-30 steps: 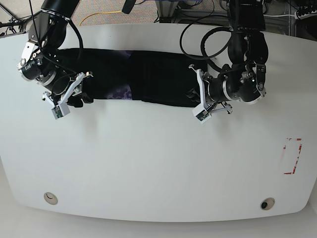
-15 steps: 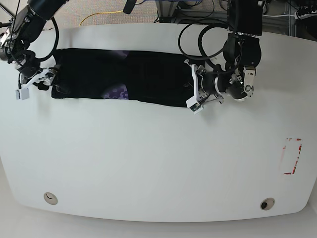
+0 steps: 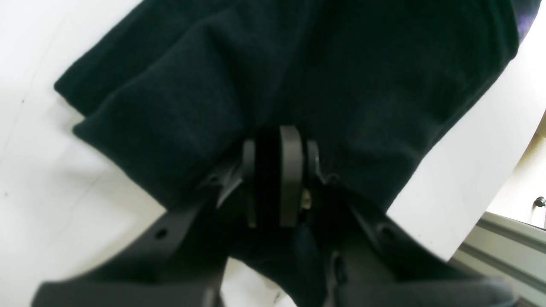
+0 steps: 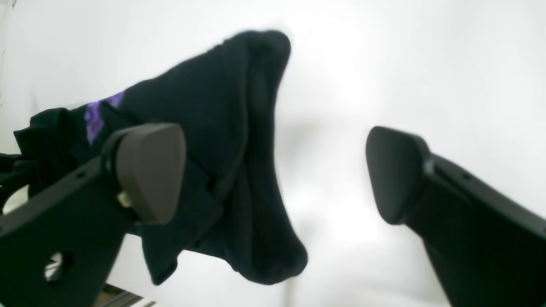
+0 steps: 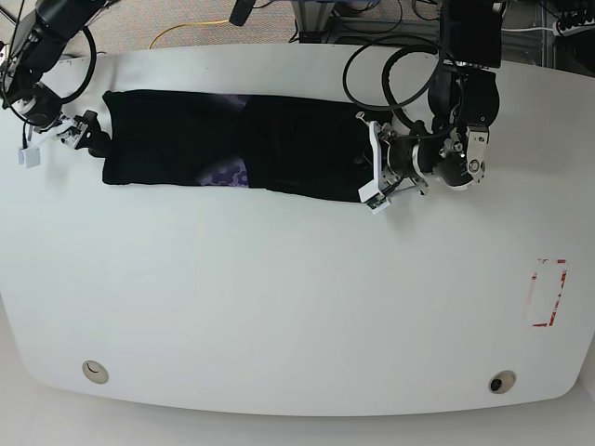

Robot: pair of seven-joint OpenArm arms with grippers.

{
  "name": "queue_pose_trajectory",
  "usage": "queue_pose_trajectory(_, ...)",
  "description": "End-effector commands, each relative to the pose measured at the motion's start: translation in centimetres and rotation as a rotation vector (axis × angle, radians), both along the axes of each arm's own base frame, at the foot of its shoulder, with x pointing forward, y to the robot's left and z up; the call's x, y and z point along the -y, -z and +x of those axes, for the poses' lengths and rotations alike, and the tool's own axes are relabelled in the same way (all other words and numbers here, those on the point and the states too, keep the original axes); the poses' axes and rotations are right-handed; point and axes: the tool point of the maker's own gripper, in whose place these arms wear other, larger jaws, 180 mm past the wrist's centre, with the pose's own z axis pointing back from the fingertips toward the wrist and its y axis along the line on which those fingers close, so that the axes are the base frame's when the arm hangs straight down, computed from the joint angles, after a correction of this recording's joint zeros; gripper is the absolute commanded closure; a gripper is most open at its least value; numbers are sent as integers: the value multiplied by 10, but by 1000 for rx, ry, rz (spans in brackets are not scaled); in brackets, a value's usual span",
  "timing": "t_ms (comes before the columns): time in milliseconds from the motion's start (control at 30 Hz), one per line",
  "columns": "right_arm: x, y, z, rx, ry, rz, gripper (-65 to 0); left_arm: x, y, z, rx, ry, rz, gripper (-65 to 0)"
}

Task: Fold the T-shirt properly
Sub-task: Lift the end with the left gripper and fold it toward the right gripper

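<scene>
The black T-shirt lies as a long folded band across the far side of the white table, with a purple print on its near edge. My left gripper is at the band's right end; in the left wrist view its fingers are shut on the black T-shirt. My right gripper hangs just off the band's left end, open. In the right wrist view its fingers stand wide apart, and the right gripper holds nothing, with the T-shirt end lying beyond.
A red-outlined rectangle marks the table's right side. Two round holes sit near the front edge. Cables loop behind the left arm. An aluminium rail runs past the table's edge.
My right gripper opened wider and drew away to the left. The band lies in about the same place as before. The left gripper keeps its grip.
</scene>
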Motion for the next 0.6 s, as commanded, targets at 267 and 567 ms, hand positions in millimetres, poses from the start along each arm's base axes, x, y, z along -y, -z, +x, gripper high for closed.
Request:
queue_pose_trajectory(267, -59, 6, 9, 15, -148, 27, -648, -8, -2, 3, 12, 3, 46, -60)
queue_pose_trajectory(567, -83, 11, 13, 20, -179, 62, -289, -9, 0, 3, 6, 3, 46, -60)
